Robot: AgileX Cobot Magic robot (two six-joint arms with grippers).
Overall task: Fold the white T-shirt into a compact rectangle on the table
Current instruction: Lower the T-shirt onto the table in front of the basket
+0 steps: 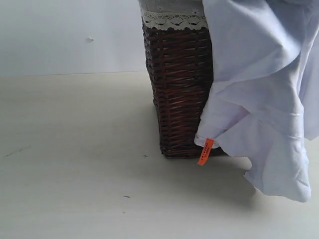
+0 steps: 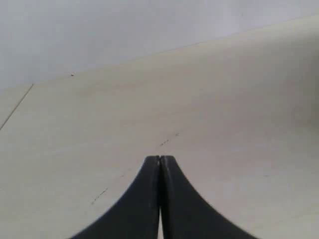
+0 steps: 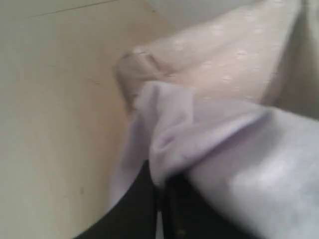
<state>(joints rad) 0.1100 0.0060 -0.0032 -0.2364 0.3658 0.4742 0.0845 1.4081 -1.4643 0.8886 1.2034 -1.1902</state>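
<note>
The white T-shirt [image 1: 259, 89] hangs in loose folds at the right of the exterior view, its lowest corner just above the table [image 1: 75, 164]. Its small orange neck tag [image 1: 205, 152] dangles beside the basket. The red patch is hidden. In the right wrist view my right gripper [image 3: 162, 181] is shut on a bunched fold of the white T-shirt [image 3: 209, 144], which drapes over the fingers. My left gripper [image 2: 160, 159] is shut with nothing in it, above bare table [image 2: 149, 109]. Neither gripper shows in the exterior view.
A dark brown wicker basket [image 1: 179, 89] with a white lace-trimmed liner [image 1: 174, 20] stands on the table right behind the hanging shirt. A pale wall rises behind. A few small dark specks [image 1: 145, 156] mark the tabletop.
</note>
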